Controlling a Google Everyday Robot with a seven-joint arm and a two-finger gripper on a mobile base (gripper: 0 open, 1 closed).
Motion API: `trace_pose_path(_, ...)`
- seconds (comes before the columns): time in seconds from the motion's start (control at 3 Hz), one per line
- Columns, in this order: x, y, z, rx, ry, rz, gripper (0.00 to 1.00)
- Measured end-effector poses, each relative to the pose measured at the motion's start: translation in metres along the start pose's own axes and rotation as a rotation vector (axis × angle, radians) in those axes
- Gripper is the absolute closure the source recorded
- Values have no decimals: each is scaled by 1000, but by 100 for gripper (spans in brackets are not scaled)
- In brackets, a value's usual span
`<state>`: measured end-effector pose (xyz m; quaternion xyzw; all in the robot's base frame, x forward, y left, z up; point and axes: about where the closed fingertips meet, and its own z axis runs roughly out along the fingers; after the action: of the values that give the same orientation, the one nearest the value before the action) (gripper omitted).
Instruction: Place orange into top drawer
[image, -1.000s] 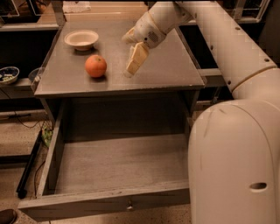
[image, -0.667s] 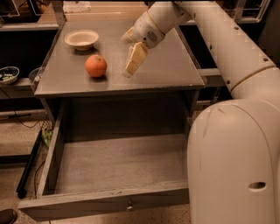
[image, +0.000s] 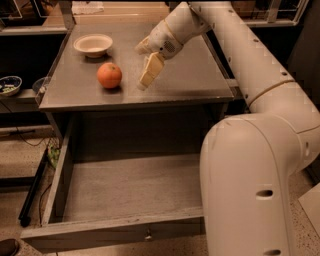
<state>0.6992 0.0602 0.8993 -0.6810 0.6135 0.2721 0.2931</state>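
The orange (image: 109, 75) sits on the grey tabletop (image: 190, 75), left of centre, in front of a cream bowl (image: 93, 44). The gripper (image: 149, 72) hangs just above the tabletop, a short way to the right of the orange and not touching it. It holds nothing that I can see. The top drawer (image: 125, 187) is pulled out below the tabletop, with nothing inside it. Its front panel with a small knob (image: 148, 233) is nearest the camera.
The white arm (image: 240, 45) reaches in from the right, and its large base (image: 250, 190) covers the drawer's right side. A low shelf at the left holds a small dish (image: 9, 84). Cables lie on the floor at the left.
The gripper has moved slightly left and down, closer to the orange. The orange, bowl and drawer have not moved.
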Motion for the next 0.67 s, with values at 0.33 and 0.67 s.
trace_pose_path(0.33,3,-16,31,-45,-35,22,0)
trace_pose_path(0.67,3,-17,32,-45,-36,22,0)
